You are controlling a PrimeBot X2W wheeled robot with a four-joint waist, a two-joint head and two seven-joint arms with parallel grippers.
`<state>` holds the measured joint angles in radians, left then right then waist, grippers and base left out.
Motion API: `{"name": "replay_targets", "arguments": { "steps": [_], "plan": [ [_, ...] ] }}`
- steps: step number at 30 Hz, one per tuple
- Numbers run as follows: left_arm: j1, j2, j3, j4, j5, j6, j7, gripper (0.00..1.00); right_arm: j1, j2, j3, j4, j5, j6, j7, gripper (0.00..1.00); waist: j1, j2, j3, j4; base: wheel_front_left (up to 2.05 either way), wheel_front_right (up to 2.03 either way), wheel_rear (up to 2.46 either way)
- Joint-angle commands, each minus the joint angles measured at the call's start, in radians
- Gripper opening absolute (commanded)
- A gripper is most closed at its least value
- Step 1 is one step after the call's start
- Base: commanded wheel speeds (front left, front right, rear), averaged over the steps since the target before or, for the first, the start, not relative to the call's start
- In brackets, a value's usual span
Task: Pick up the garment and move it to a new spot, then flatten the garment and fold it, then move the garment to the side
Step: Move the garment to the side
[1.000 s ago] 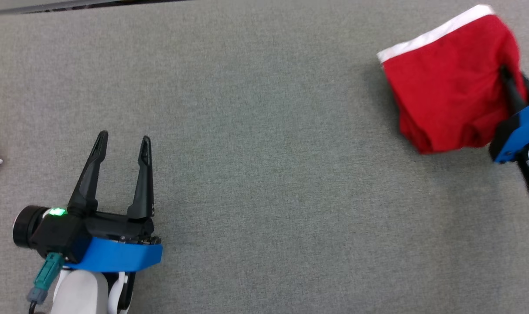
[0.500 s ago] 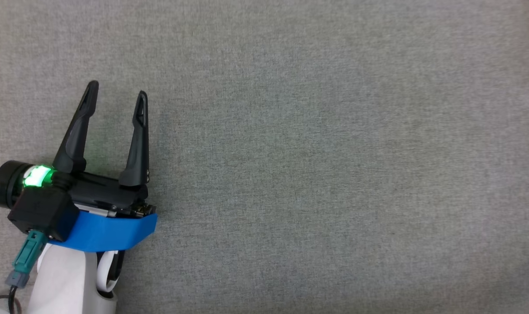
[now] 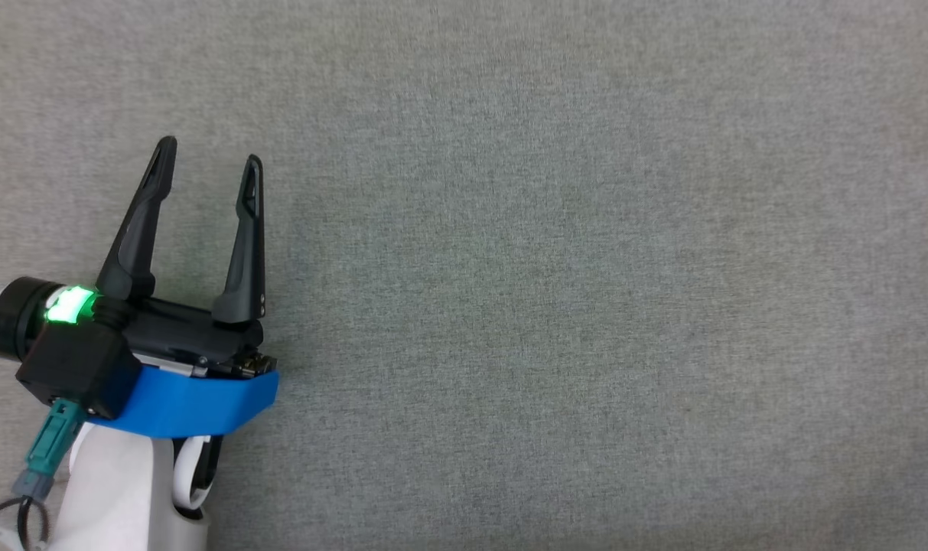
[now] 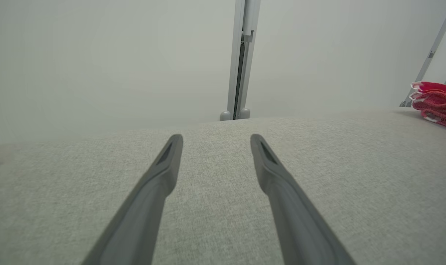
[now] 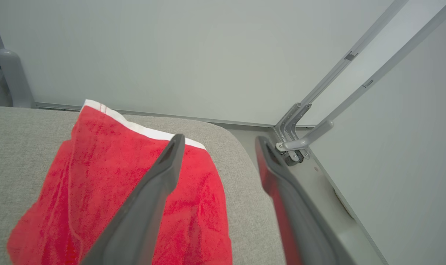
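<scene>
Red garment [image 5: 97, 173], beneath right end effector [image 5: 219, 139] (fingers apart)

No writing, label, brand, number or sign can be read in any of the views. The red terry-cloth garment with a white edge band [image 5: 90, 176], the black left end effector [image 3: 210, 151] with its blue band, and the grey fabric-covered table [image 3: 586, 268] all show plain surfaces without legible marks.
</scene>
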<state>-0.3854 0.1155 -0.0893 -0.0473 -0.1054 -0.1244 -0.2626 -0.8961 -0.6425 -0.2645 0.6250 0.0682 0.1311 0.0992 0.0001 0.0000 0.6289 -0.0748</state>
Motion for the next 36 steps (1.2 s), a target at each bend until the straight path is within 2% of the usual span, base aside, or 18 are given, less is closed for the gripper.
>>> {"name": "replay_targets", "arguments": {
  "steps": [1, 6, 16, 23, 27, 36],
  "plan": [
    [0.021, -0.001, 0.005, 0.007, -0.006, 0.004, -0.003, 1.00, 0.037, 0.018, -0.007, -0.017, -0.017, 0.000, -0.024, 1.00, -0.0001, 0.0000, -0.047, 0.010, 0.00, 0.00, 0.00],
    [0.073, -0.018, 0.013, 0.031, -0.015, 0.012, -0.003, 1.00, 0.125, 0.091, 0.006, -0.114, -0.023, -0.001, -0.111, 1.00, -0.0001, 0.0000, -0.158, 0.022, 0.00, 0.00, 0.00],
    [0.217, -0.040, 0.052, 0.067, -0.034, 0.032, -0.003, 1.00, 0.366, 0.333, 0.137, -0.326, -0.023, 0.000, -0.223, 1.00, -0.0001, 0.0000, -0.357, 0.031, 0.00, 0.00, 0.00],
    [0.276, -0.048, 0.064, 0.085, -0.039, 0.033, -0.003, 1.00, 0.503, 0.417, 0.219, -0.385, -0.013, -0.001, -0.275, 1.00, -0.0001, 0.0000, -0.440, 0.045, 0.00, 0.00, 0.00],
    [0.328, -0.053, 0.066, 0.099, -0.039, 0.041, -0.003, 1.00, 0.636, 0.477, 0.249, -0.449, -0.023, -0.001, -0.287, 1.00, -0.0001, 0.0000, -0.504, 0.048, 0.00, 0.00, 0.00],
    [0.372, -0.059, 0.047, 0.117, -0.043, 0.042, -0.003, 1.00, 0.818, 0.548, 0.211, -0.553, -0.022, -0.001, -0.271, 1.00, -0.0001, 0.0000, -0.553, 0.054, 0.00, 0.00, 0.00]
  ]
}}
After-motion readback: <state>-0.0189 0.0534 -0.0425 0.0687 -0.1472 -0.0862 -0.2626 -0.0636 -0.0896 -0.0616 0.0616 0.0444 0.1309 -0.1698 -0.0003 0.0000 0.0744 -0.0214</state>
